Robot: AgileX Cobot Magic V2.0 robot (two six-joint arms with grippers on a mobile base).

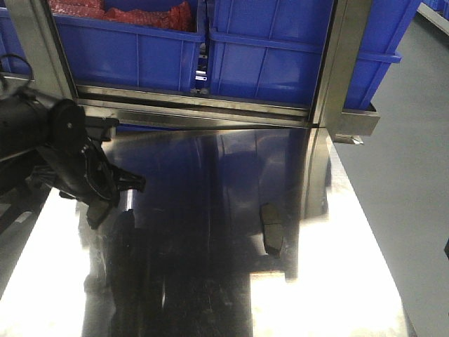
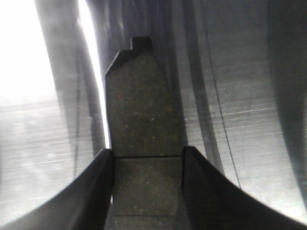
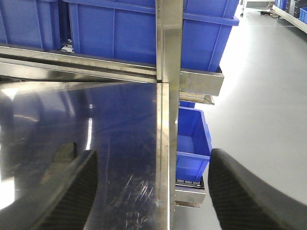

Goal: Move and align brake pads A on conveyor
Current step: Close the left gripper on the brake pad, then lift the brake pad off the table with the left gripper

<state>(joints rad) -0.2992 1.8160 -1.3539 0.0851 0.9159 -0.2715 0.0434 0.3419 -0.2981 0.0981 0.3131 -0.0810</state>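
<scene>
1. Between the fingers of the left gripper (image 2: 147,152), one brake pad (image 2: 143,110) is clamped by its long edges. Both fingers (image 2: 98,187) press against it, and its notched end projects past the tips.
2. In the front view, this gripper sits at the left side of the steel table (image 1: 351,281). It appears to be raised off the surface, but whether the pad clears the table cannot be confirmed.
3. The right gripper (image 3: 153,153) is spread wide with nothing between its fingers. It is positioned near the right edge of the table.
4. A second brake pad (image 1: 272,228) lies flat on the table, right of centre and well apart from the left gripper.
5. Blue bins (image 1: 140,56) stand on the rack behind the table. The conveyor is not visible in any view.
6. Step in hand, as judged: carrying the clamped pad toward the conveyor. Placement is not yet done.
7. The next move calls for:
   - a firm clamp and a level pad during travel;
   - a set-down on the belt, squared with its direction;
   - release only once the pad rests there.
8. The second pad is yet to be collected.
</scene>
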